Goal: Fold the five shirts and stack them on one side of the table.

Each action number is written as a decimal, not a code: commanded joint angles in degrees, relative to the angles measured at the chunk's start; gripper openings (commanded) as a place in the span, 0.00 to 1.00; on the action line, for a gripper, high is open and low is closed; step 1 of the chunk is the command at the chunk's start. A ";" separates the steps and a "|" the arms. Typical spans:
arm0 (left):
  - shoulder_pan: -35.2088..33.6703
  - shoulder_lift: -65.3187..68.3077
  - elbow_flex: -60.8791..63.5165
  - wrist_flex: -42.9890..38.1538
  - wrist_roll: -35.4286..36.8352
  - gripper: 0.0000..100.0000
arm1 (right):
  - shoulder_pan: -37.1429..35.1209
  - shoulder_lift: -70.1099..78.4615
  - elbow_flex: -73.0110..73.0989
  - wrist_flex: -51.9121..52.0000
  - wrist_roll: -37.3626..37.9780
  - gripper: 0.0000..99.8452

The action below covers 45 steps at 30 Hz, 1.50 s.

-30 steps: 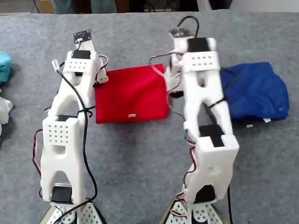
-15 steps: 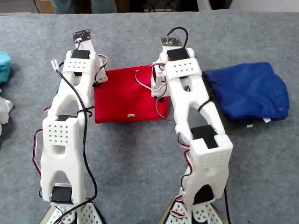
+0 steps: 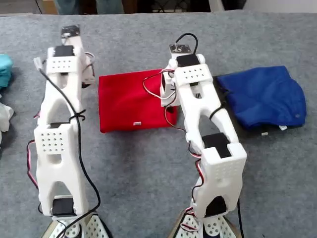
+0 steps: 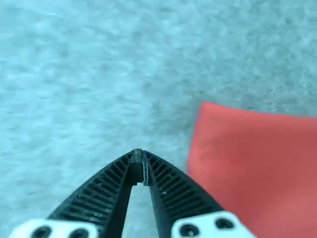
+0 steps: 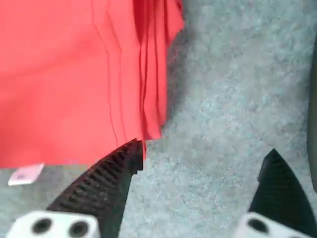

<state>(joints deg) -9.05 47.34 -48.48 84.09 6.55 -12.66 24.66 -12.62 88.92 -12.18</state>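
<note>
We took the red shirt (image 3: 131,101) as our mark. Folded into a rectangle, it lay flat on the grey table (image 3: 148,173), its long axis running from one arm across to the other, its layered fold edges facing the right gripper (image 5: 204,154). That gripper stood wide open at the shirt's right corner, one finger at the edge and the other over bare table, so we judged it the nearer arm. The left gripper (image 4: 139,167), pinched closed on nothing, hung just off the shirt's opposite edge. The blue shirt (image 3: 265,96) lay beyond the red shirt's right side.
</note>
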 commanded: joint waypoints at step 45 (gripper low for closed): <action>-12.35 -7.47 -23.43 15.03 -20.66 0.03 | -6.95 20.88 -11.56 -9.93 -8.35 0.05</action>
<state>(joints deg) -22.07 40.57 -69.23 99.74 -13.76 -19.96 44.09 -24.13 79.34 -20.35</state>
